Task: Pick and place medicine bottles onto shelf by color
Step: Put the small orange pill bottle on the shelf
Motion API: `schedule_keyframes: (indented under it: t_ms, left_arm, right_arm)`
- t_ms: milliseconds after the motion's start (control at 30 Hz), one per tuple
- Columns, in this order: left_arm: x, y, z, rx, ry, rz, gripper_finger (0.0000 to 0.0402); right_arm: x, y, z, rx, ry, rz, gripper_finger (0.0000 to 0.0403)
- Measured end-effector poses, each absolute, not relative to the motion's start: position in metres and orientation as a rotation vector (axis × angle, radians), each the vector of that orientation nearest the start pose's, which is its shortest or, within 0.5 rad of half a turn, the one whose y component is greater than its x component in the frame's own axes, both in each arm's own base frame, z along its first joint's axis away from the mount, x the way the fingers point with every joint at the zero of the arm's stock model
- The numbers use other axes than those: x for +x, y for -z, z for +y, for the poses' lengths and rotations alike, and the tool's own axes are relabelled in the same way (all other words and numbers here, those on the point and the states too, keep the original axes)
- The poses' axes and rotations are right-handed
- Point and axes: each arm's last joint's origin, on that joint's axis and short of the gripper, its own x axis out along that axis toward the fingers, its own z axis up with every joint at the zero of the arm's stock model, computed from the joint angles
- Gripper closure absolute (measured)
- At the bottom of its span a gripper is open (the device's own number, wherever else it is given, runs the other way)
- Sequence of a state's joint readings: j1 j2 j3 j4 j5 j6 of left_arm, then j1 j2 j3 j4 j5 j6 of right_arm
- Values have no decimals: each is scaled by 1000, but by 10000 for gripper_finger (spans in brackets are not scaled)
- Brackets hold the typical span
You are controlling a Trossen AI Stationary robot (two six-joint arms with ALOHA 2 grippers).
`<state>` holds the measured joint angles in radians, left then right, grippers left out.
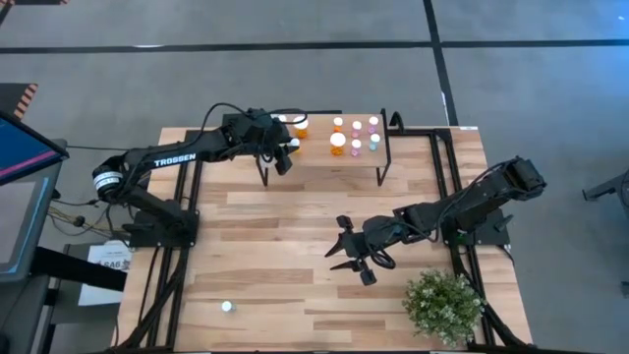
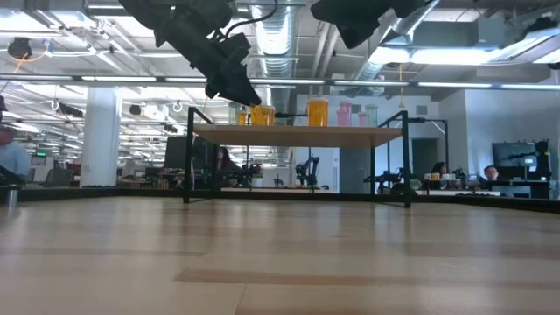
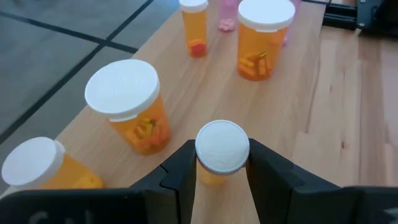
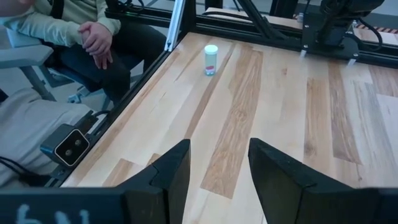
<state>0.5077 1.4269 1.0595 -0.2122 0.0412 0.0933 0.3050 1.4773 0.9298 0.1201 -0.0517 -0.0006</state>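
From above, the left arm, marked TROSSEN in white, stretches over the shelf [image 1: 324, 157] with its left tool [image 1: 288, 149] at the shelf's left end beside the orange medicine bottles [image 1: 338, 144]. The right arm folds low over mid-bench [image 1: 275, 256], its right tool [image 1: 346, 258] spread and empty; one teal bottle [image 1: 227, 307] stands alone near the bench's front edge.

At bench height, the left tool hangs tilted just above the shelf top.

The left wrist camera shows the fingers [image 3: 180, 171] pinching a small white-capped orange bottle [image 3: 221, 149], among larger ones.

The right wrist camera shows the spread fingers [image 4: 171, 171], the teal bottle and a seated person's clasped hands [image 4: 96, 38].
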Motion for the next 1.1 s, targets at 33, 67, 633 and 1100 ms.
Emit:
schedule_keyframes:
  t_ms: [33,67,633,1100]
  left_arm:
    - [274,-280,151,-69,-426,581,294]
    - [275,-280,151,-69,-424,582,294]
    - [274,-279,151,-73,-420,589,294]
    - [273,-279,152,-83,-426,587,239]
  right_arm:
    - [308,-250,99,-55,-351,426,219]
    - [308,-250,99,-55,-351,426,220]
    - [308,-250,99,-54,-351,426,221]
    - [308,-250,99,-54,-351,426,219]
